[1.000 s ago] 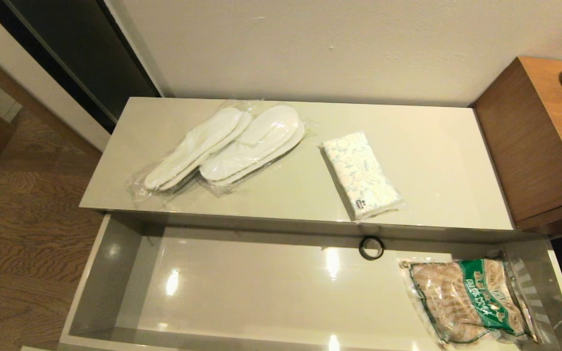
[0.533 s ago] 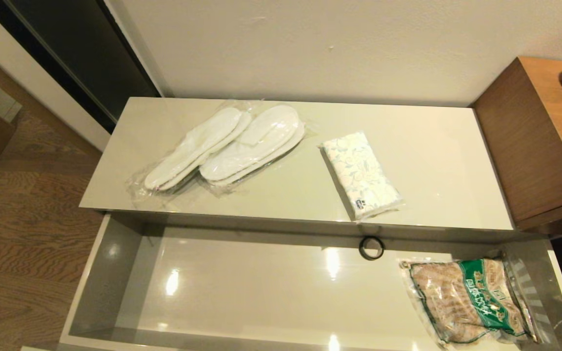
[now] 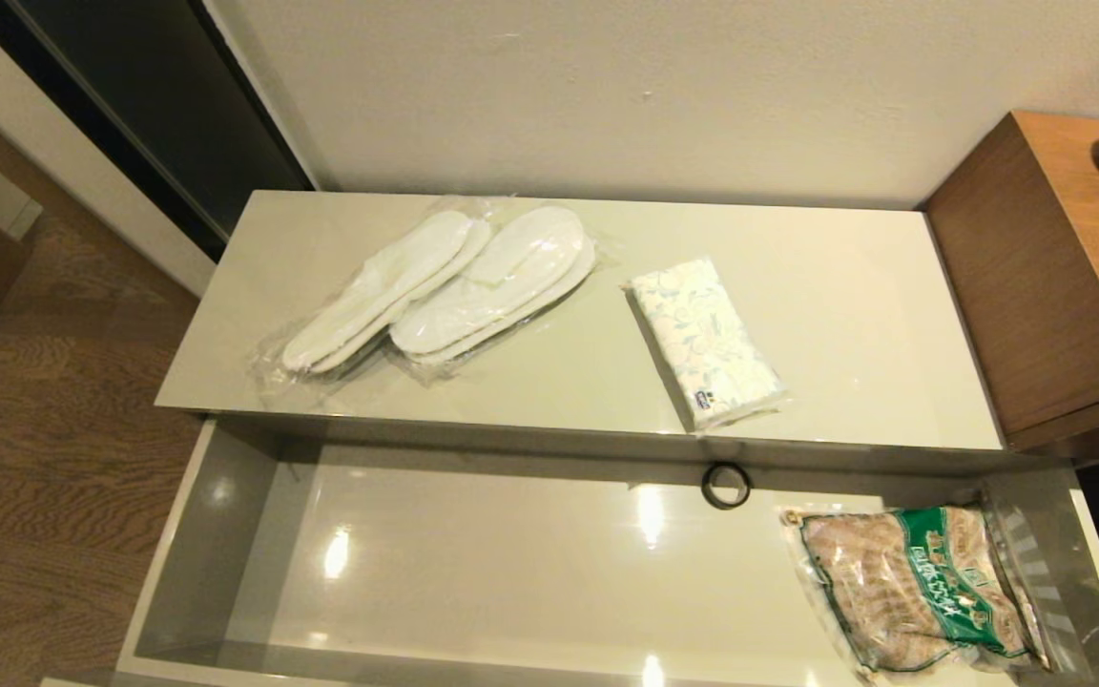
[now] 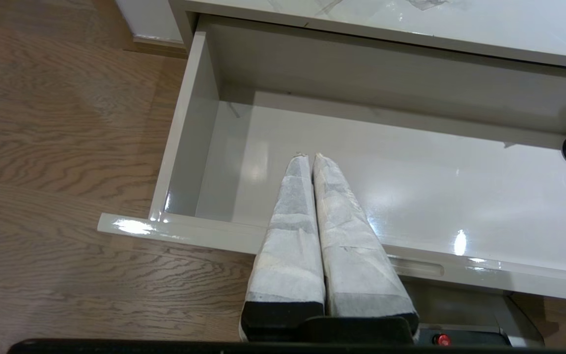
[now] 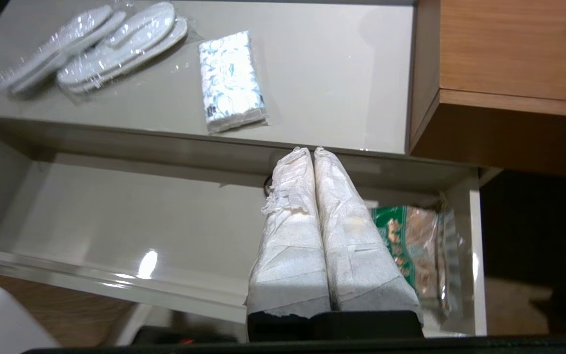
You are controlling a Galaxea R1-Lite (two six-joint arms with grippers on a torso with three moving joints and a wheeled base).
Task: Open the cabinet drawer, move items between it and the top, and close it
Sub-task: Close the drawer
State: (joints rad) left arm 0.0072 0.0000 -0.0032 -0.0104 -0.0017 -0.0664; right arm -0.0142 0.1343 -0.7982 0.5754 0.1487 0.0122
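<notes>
The cabinet drawer point(image 3: 177, 572) stands pulled fully out below the cream top point(image 3: 855, 315). On the top lie the wrapped white slippers point(image 3: 445, 281) at the left and the leaf-print tissue pack point(image 3: 707, 342) to their right. Neither arm shows in the head view. My left gripper point(image 4: 310, 156) is shut and empty, hovering over the drawer's left part near its front edge point(image 4: 175, 227). My right gripper point(image 5: 311, 150) is shut and empty above the drawer's right part, short of the top's front edge, with the tissue pack point(image 5: 231, 81) and slippers point(image 5: 91, 46) beyond it.
A green-labelled snack bag point(image 3: 922, 587) lies in the drawer's right end, and a small black ring point(image 3: 727, 485) sits at its back wall. A taller brown wooden cabinet point(image 3: 1055, 267) adjoins on the right. Wooden floor point(image 3: 44, 458) lies to the left.
</notes>
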